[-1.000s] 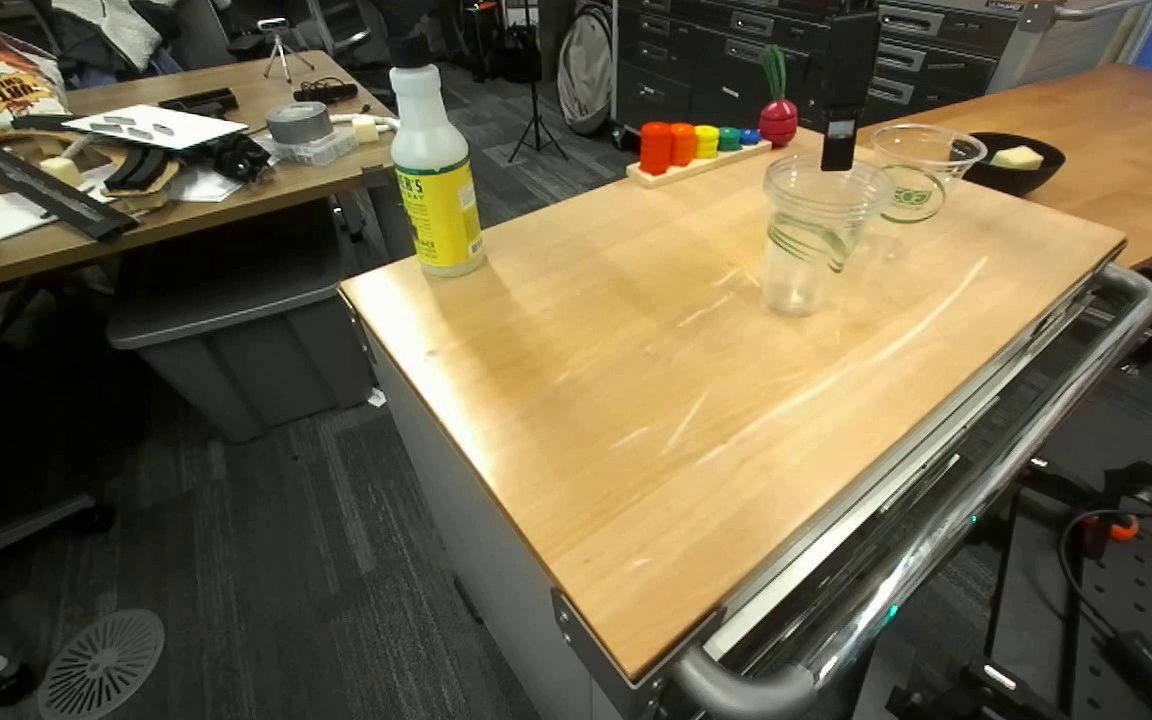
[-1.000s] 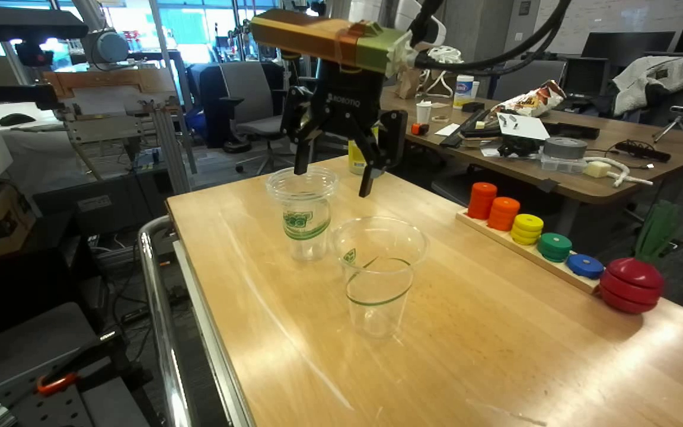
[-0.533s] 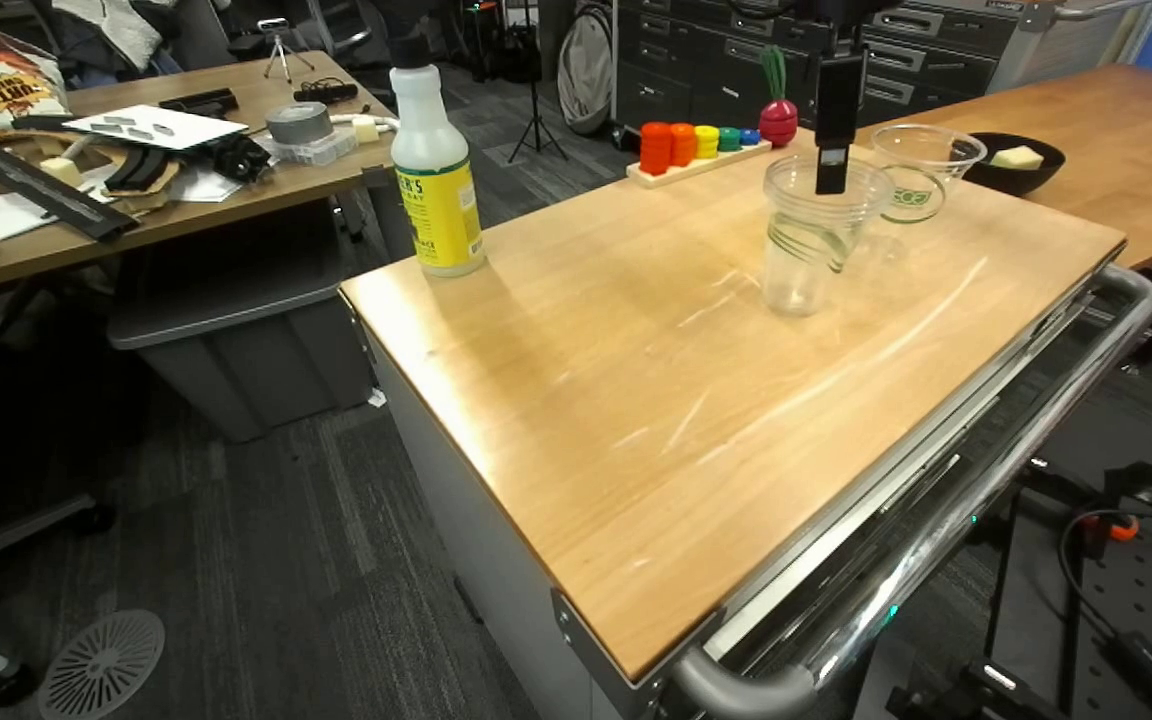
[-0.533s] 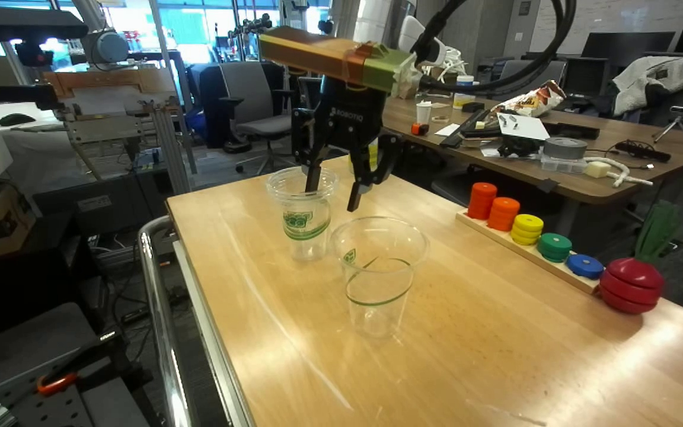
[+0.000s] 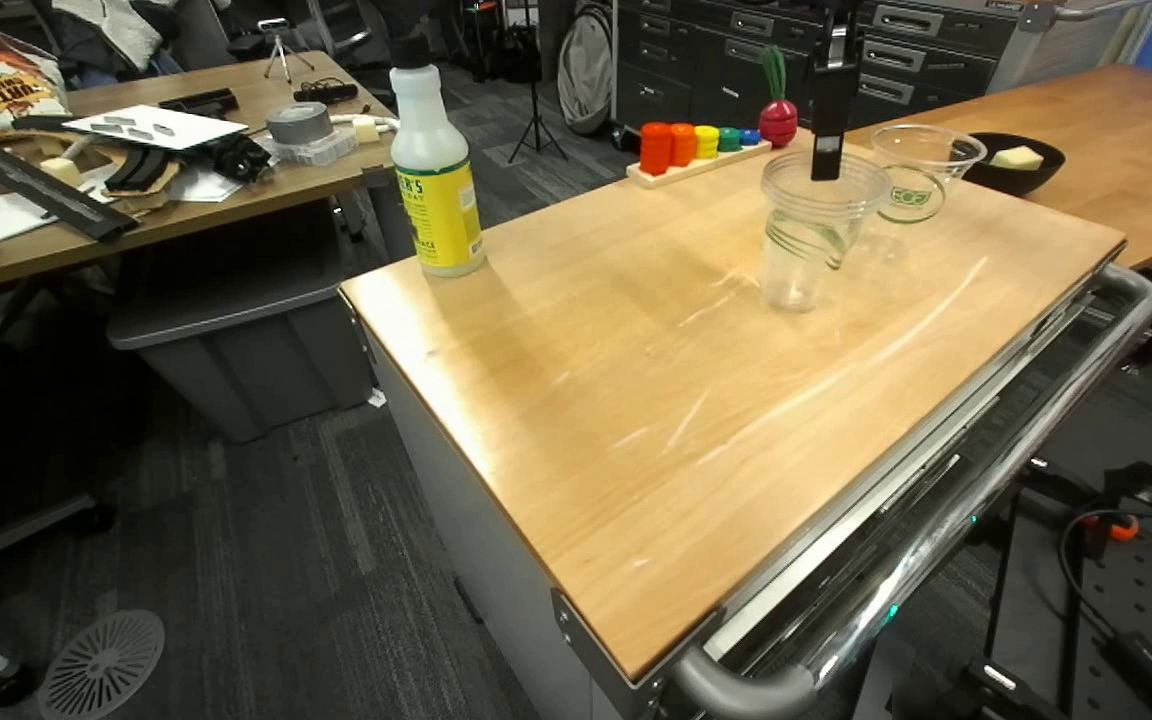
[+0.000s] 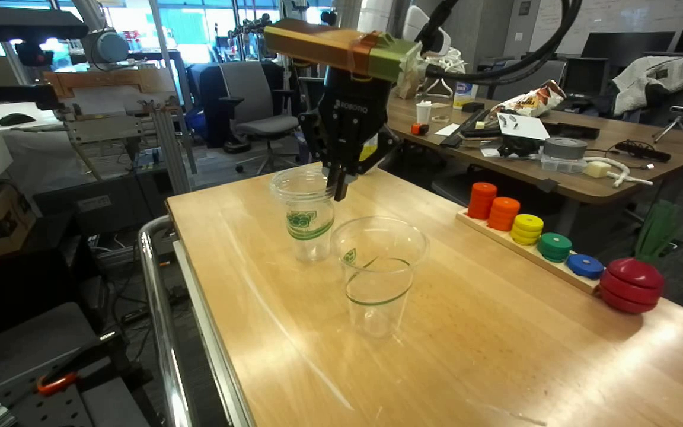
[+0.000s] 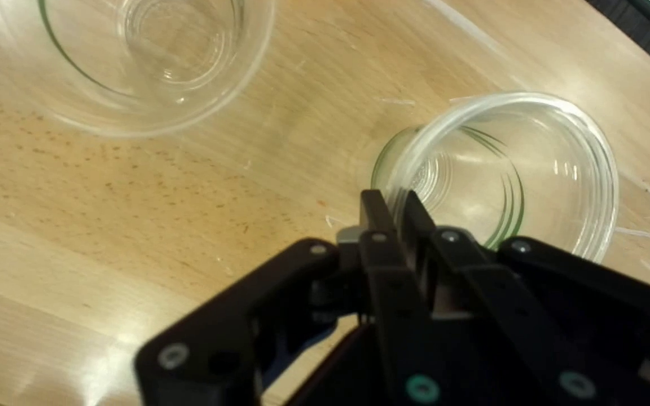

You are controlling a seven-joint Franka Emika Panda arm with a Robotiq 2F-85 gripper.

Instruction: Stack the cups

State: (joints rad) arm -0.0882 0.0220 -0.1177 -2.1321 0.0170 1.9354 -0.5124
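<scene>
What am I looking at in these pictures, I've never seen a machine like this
This is a white robot arm ending in a black, two-fingered tool. Two views come from cameras standing apart from it; the close, downward one comes from its wrist. On the pale wooden tabletop stand a nested stack of clear plastic cups, another clear plastic cup with a green line, a tall yellow-labelled bottle, a row of round coloured discs, and a red toy radish with green leaves. The tool is closed on one side of the stack, one finger outside and one inside. It's not lifted.
</scene>
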